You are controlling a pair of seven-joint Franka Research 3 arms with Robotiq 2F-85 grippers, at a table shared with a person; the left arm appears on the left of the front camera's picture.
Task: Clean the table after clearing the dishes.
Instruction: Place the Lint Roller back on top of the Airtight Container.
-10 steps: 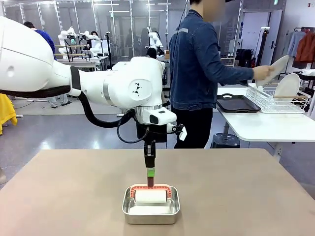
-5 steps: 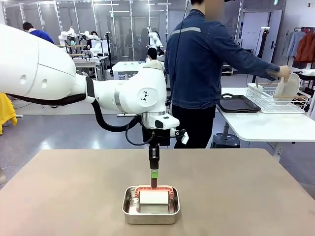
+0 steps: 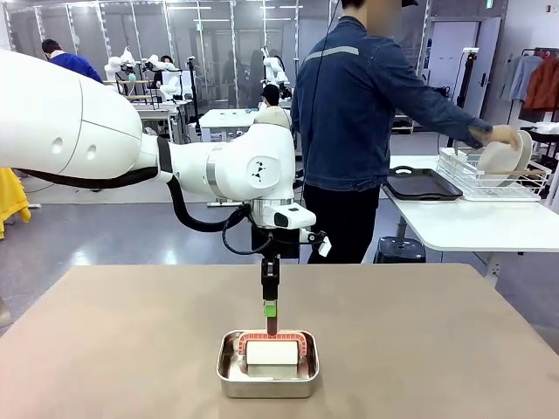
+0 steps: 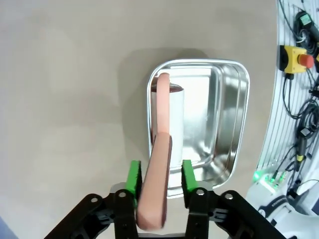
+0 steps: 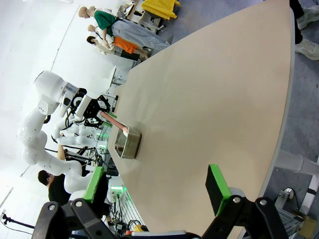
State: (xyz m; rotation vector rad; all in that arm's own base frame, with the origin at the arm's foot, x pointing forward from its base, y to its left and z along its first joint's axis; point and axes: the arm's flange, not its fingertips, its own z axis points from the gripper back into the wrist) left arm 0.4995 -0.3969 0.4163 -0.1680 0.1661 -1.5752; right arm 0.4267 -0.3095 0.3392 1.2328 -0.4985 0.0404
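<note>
The dishes are already off the tan worktop [image 3: 454, 349], so the step in hand looks like taking up or putting back the cleaning tool: the left gripper [image 4: 158, 175] stands over the one steel pan [image 3: 267, 365] near the middle, its jaws straddling the pink handle [image 4: 157, 184] of the single white roller [image 3: 271, 352] resting in it, though I cannot tell whether they pinch it. Next it likely needs a firm squeeze and straight lift. The right gripper [image 5: 154, 191] hangs with jaws spread, holding nothing, while the person at the far right side table sets one white plate [image 3: 502, 155] into the rack [image 3: 476, 182] beside one dark tray [image 3: 421, 184].
</note>
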